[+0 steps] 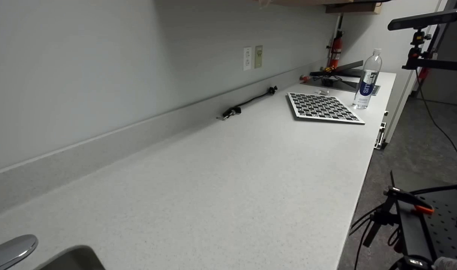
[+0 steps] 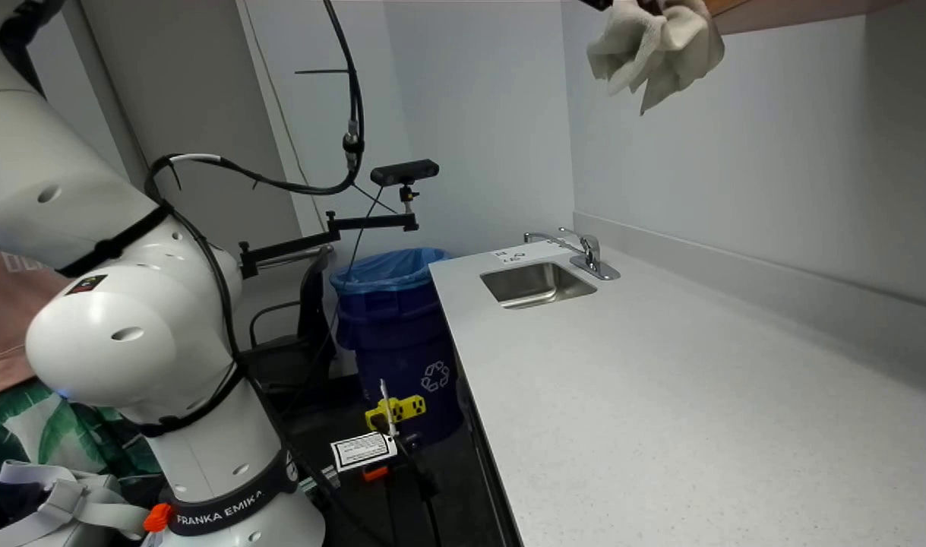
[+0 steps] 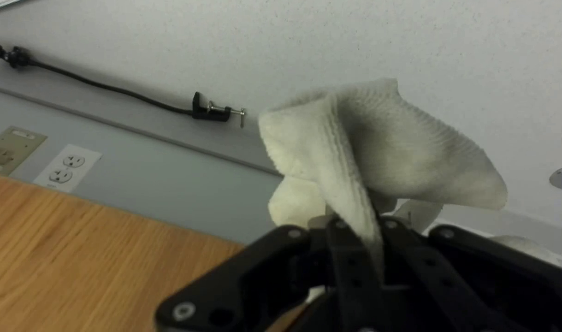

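Dim light leaves part of the wall (image 1: 202, 52) shadowed in both exterior views

Free rm over ctr (image 1: 258, 180); wood cab. (image 3: 87, 258) blocks above.

White, round-jointed arm (image 2: 105, 357) with black cable and straps.
In an exterior view, its smooth shell fills the left of the frame, swelling into a broad bulge with oval recesses (image 2: 128, 333), a small dark sticker (image 2: 86, 285) and a faint blue glow (image 2: 64, 394) low on its left. Black straps (image 2: 117, 245) bind a black cable (image 2: 223, 292) to the shell; the cable's loop, toward the upper middle, has a short white section (image 2: 197, 157). Near the bottom edge, a black band (image 2: 223, 509) reads FRANKA EMIKA in white capitals. In the wrist view, the tool (image 3: 364, 224) at lower centre is matte black, with angular links (image 3: 244, 276), bar-like fingers (image 3: 347, 267) and a bright silver screw (image 3: 184, 311) at lower left.
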{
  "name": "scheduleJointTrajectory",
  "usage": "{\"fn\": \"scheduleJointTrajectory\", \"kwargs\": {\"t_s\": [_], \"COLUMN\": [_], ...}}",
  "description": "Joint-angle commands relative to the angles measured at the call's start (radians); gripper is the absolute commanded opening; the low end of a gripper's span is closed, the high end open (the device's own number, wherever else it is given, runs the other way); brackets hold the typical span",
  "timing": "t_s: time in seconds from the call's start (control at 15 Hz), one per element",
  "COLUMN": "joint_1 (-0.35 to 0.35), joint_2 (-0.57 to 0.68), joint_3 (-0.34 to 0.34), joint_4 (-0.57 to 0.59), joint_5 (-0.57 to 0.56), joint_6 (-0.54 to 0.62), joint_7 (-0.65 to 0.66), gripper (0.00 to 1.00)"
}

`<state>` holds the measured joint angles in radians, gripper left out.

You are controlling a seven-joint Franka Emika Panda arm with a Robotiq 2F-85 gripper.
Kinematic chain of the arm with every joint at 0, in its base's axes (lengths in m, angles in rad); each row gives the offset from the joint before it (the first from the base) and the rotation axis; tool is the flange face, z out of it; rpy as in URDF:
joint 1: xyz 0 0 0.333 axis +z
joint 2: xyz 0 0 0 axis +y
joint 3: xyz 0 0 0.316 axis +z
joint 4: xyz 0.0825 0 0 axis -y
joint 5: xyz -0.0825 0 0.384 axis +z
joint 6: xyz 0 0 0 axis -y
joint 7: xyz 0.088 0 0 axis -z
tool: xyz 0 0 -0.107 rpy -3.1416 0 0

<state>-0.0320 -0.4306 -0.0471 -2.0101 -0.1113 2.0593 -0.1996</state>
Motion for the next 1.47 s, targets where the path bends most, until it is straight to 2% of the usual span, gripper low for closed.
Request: {"fn": "scheduleJointTrajectory", "kwargs": {"t_s": [0.0,0.4,0.6,0.93,1.07,1.4], "joint_1": [0.001,-0.039,-0.057,-0.121,-0.14,-0.156], "joint_2": [-0.013,0.017,0.01,-0.004,-0.007,-0.01], "joint_3": [0.007,0.055,0.074,0.134,0.158,0.187], "joint_4": [0.027,0.008,-0.011,-0.035,-0.036,-0.029], "joint_5": [0.001,-0.062,-0.084,-0.194,-0.236,-0.287], "joint_6": [0.063,0.319,0.346,0.377,0.366,0.307], "joint_7": [0.059,0.266,0.362,0.524,0.585,0.645], "gripper": [0.02,0.02,0.02,0.02,0.02,0.02]}}
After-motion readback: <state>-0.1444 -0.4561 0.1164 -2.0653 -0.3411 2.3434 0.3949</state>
